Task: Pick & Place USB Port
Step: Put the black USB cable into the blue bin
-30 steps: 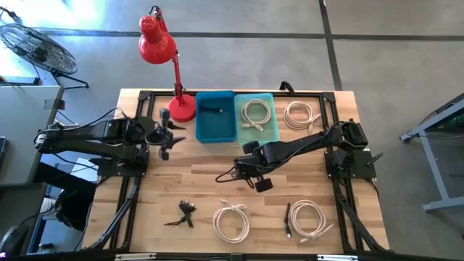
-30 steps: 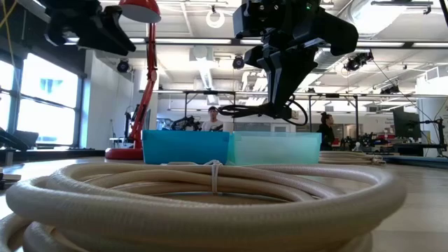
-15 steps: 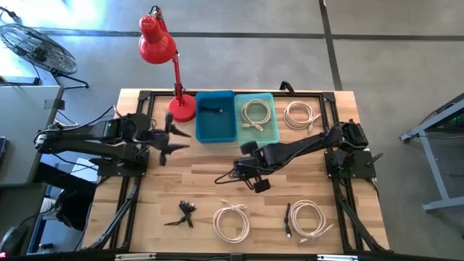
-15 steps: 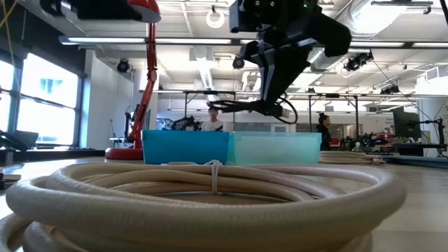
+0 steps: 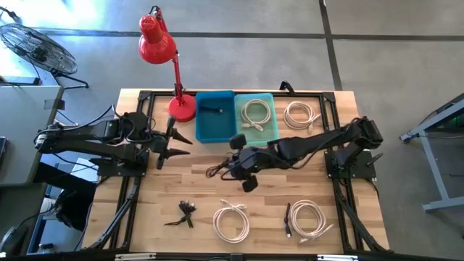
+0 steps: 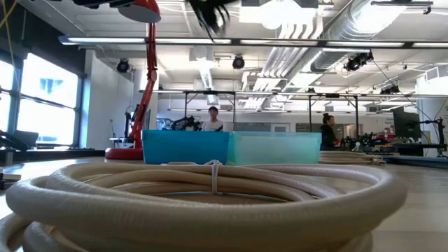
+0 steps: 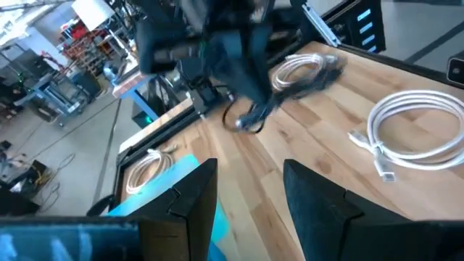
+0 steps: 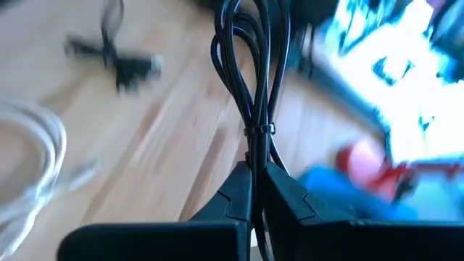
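while pinched in the right end effector (image 8: 255, 185), black cable (image 8: 250, 65) loops ahead

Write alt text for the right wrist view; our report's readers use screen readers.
The right gripper is shut on a bundled black cable that loops out beyond its fingertips. Below lies a wooden table, with another black cable and a white cable, all blurred.

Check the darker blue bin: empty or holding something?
Not empty. The darker blue bin holds one small dark item on its floor in the high view; what it is cannot be told.
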